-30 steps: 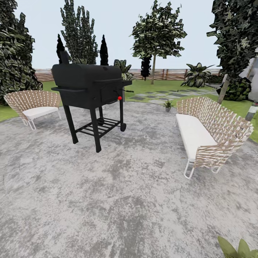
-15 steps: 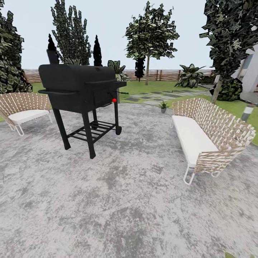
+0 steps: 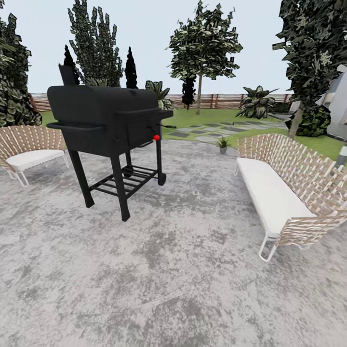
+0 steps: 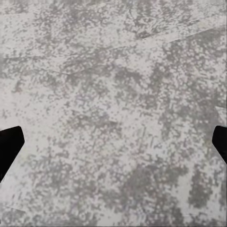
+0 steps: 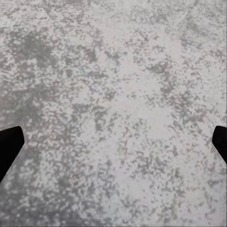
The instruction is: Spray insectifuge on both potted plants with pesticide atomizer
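One small potted plant (image 3: 223,143), green leaves in a tiny grey pot, stands far ahead at the paving's edge, between the black grill (image 3: 107,123) and the woven sofa (image 3: 289,190). A small red dot (image 3: 156,137) shows at the grill's right end; I cannot tell whether it belongs to the pesticide atomizer. My left gripper (image 4: 113,144) hangs over mottled grey paving, its dark fingertips (image 4: 9,146) wide apart with nothing between them. Likewise open and empty, my right gripper (image 5: 113,144) faces the paving.
A woven chair (image 3: 26,149) stands at the left. A grey bollard lamp (image 3: 343,155) pokes in at the right edge. Lawn, stepping stones (image 3: 207,130), trees and a slat fence (image 3: 221,100) lie beyond. Wide paving stretches between grill and sofa.
The whole head view has shifted as the camera moved: grill and sofa look nearer, and the green leaves at the lower right corner have left the picture.
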Tool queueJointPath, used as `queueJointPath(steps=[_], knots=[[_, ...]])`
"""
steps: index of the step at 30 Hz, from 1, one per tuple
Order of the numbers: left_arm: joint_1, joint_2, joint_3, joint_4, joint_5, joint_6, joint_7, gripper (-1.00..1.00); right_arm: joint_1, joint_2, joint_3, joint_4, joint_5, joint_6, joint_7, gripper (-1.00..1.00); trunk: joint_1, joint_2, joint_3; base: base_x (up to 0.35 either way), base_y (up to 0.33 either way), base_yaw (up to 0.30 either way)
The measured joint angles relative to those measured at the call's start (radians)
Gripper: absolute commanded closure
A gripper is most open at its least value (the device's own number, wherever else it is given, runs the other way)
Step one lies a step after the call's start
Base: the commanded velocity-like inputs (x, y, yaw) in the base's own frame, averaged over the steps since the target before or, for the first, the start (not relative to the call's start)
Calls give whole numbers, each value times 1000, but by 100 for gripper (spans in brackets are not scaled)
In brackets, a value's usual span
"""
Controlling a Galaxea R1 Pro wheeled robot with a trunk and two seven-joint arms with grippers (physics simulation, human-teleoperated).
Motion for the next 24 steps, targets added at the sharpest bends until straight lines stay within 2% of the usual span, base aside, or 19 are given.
queueJointPath(steps=[8, 24], knots=[[0, 0, 0, 0, 0, 0, 0, -100, 0, 0, 0, 2, 0, -1, -4, -100, 0, 0, 0, 330, 97, 0], [0, -2, -3, 1, -6, -2, 0, -100, 0, 0, -2, 2, -2, -2, -6, -100, 0, 0, 0, 337, 4, 0]])
